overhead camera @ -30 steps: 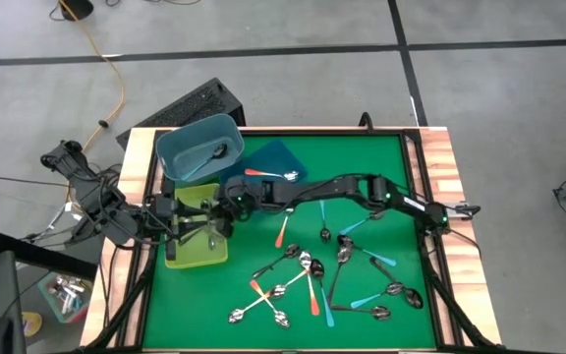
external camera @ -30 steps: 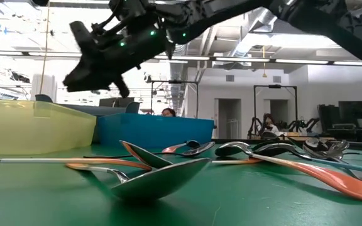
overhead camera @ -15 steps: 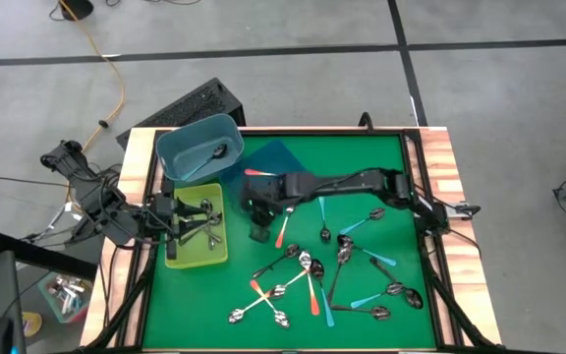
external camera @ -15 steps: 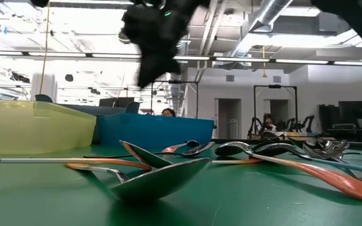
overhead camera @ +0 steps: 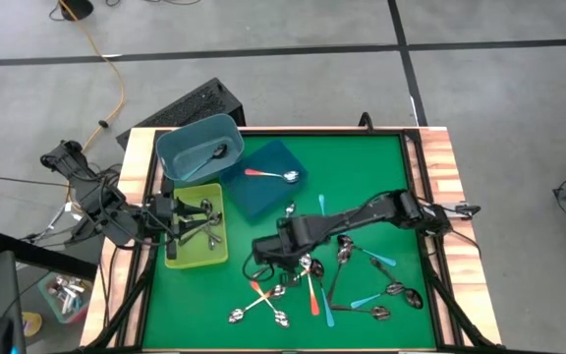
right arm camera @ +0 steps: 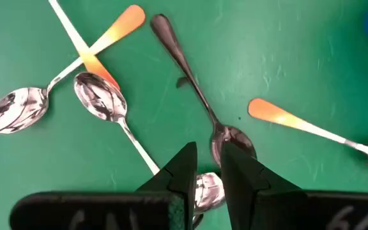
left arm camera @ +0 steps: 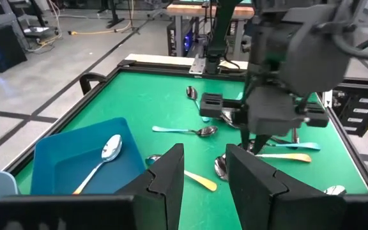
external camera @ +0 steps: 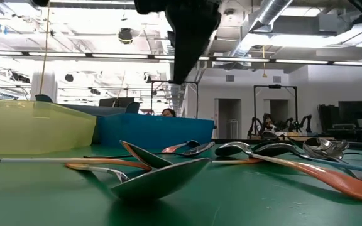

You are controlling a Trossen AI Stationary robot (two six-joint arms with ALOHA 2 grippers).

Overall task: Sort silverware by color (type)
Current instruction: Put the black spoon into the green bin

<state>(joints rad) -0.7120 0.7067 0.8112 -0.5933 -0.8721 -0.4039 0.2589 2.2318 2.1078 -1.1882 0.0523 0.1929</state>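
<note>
Your right gripper (right arm camera: 204, 167) hangs above the spoon scatter on the green table (overhead camera: 362, 162), its fingers (right arm camera: 183, 169) narrowly parted with nothing between them. Directly beneath the tips lies a dark-handled spoon (right arm camera: 193, 89), its bowl just beyond the fingers and its handle running away from you. Beside that bowl, an orange-handled spoon (right arm camera: 286, 119) points outward; on the other side two more spoons (right arm camera: 98, 96) cross one another, both with orange handles. Farther out from the gripper, the rest of the silverware (overhead camera: 362, 275) spreads across the near half of the mat, teal, orange and plain handles mixed.

Your left gripper (left arm camera: 204, 172) waits over the yellow bin (overhead camera: 197, 254), fingers slightly apart and empty; dark spoons (overhead camera: 199, 221) lie in that bin. Beyond it, the blue tray (overhead camera: 268, 187) holds one orange-handled spoon (overhead camera: 268, 175), and the teal tub (overhead camera: 199, 147) holds another spoon (overhead camera: 209, 157).
</note>
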